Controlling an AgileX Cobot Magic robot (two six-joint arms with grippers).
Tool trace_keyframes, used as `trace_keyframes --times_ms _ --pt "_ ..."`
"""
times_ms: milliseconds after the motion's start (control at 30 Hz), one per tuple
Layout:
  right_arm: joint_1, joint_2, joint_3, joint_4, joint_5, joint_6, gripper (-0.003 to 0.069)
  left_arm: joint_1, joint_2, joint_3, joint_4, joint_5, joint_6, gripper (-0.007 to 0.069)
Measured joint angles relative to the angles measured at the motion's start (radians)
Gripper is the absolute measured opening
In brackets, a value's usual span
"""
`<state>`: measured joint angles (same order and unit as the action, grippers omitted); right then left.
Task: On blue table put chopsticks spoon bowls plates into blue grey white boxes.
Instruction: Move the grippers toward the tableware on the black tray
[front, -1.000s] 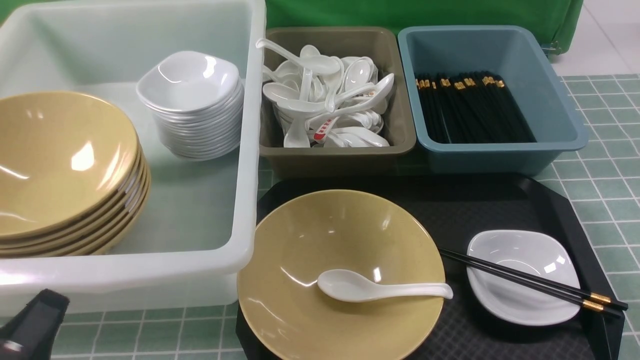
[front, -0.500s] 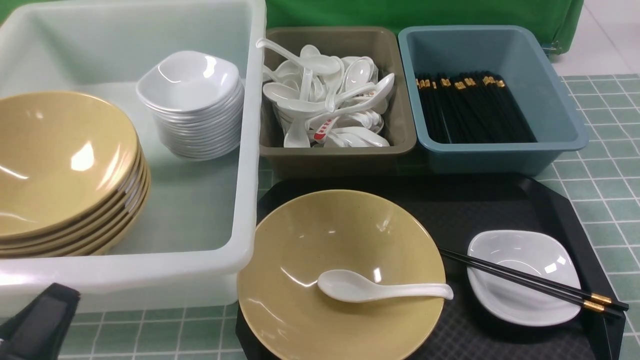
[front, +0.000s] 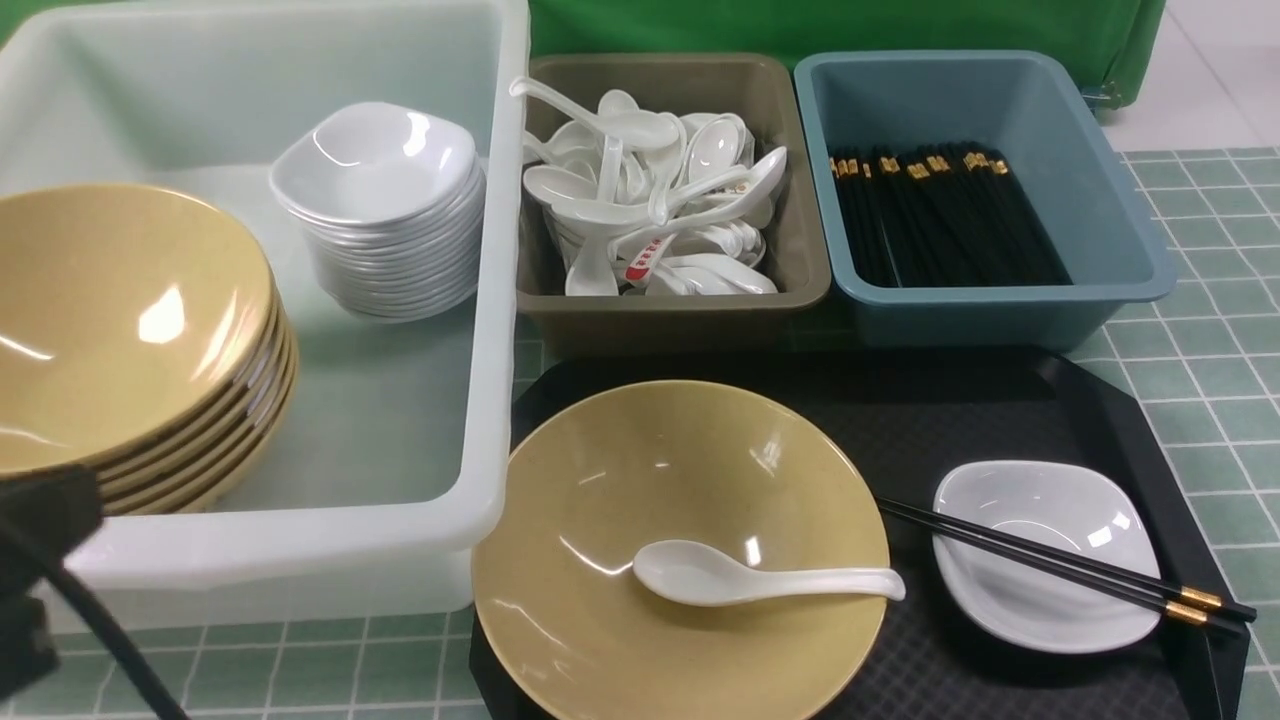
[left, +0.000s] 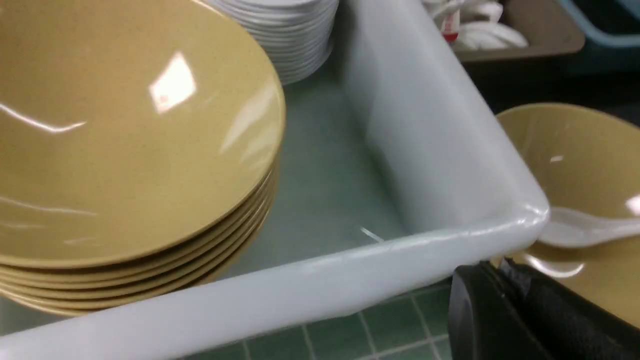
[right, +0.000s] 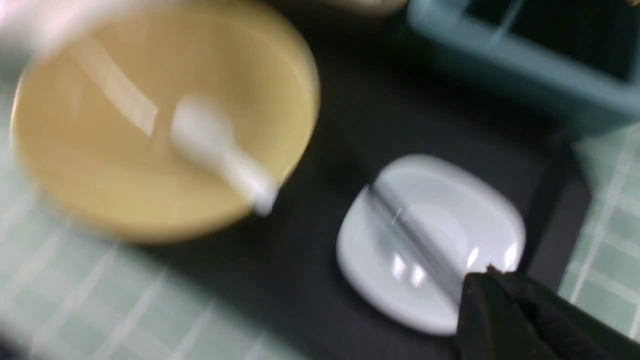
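Teal tiles on the blue table (front: 1200, 400), green cloth (front: 800, 25) at the back, and a black tray (front: 960, 400) in front of me with the leftovers to sort. On the tray's left is the yellow bowl (front: 680, 480), with the plain white spoon (front: 760, 578) lying in it, handle sticking out over the right rim. On the tray's right is the small white plate (front: 1030, 600) with the chopsticks (front: 1060, 568) laid across it, gold ends poking off toward the tray's edge

Behind those sit the white tub (front: 495, 300), the grey box (front: 680, 310) and the blue box (front: 1000, 310), all partly filled already

My left gripper (left: 495, 280) is pinched together on nothing, held high above the table. My right gripper (right: 492, 285) is also closed and empty, high above the tray, though that wrist view is pretty smeared

Handling-wise, everything here looks hard and glossy, so I'd expect it to be slippery in the pads and liable to chip if dropped. Chopsticks are thin and light and will probably roll or scissor apart, so I'd pinch both across together where they bridge off the plate with air underneath. Spoon: take the overhanging handle. Bowl is likely the heaviest and only offers its rim, same for the plate, so a firm edge grip
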<state>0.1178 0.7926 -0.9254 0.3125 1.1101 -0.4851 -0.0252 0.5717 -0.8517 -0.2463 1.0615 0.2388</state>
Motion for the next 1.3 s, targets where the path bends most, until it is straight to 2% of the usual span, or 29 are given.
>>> trace_keyframes --times_ms 200,233,400,500,667,767,933,1033,1300 --pt "0.084 0.214 -0.075 -0.012 0.117 -0.172 0.0036 -0.166 0.198 -0.147 0.096 0.092 0.059 -0.0013" --pt "0.11 0.246 -0.077 -0.025 0.121 -0.196 0.0036 -0.229 0.251 -0.181 0.095 0.099 0.084 -0.0013" --pt "0.191 0.401 -0.078 -0.188 0.096 -0.226 0.0065 -0.454 0.482 -0.322 0.09 0.103 0.123 -0.0013" --pt "0.195 0.501 -0.078 -0.245 0.016 -0.206 0.0171 -0.564 0.619 -0.365 0.085 0.094 0.132 -0.0013" --pt "0.197 0.643 -0.078 -0.252 -0.085 -0.239 0.0438 -0.644 0.756 -0.367 0.083 0.075 0.157 -0.0013" --pt "0.198 0.716 -0.079 -0.254 -0.128 -0.272 0.0496 -0.647 0.79 -0.367 0.082 0.065 0.16 -0.0013" --pt "0.199 0.828 -0.08 -0.259 -0.216 -0.279 0.0476 -0.65 0.796 -0.368 0.082 0.057 0.172 -0.0013" --pt "0.199 0.868 -0.081 -0.272 -0.236 -0.279 0.0416 -0.65 0.796 -0.368 0.082 0.05 0.175 -0.0013" --pt "0.201 0.88 -0.092 -0.282 -0.225 -0.279 0.0199 -0.65 0.796 -0.368 0.082 0.046 0.175 -0.0013"
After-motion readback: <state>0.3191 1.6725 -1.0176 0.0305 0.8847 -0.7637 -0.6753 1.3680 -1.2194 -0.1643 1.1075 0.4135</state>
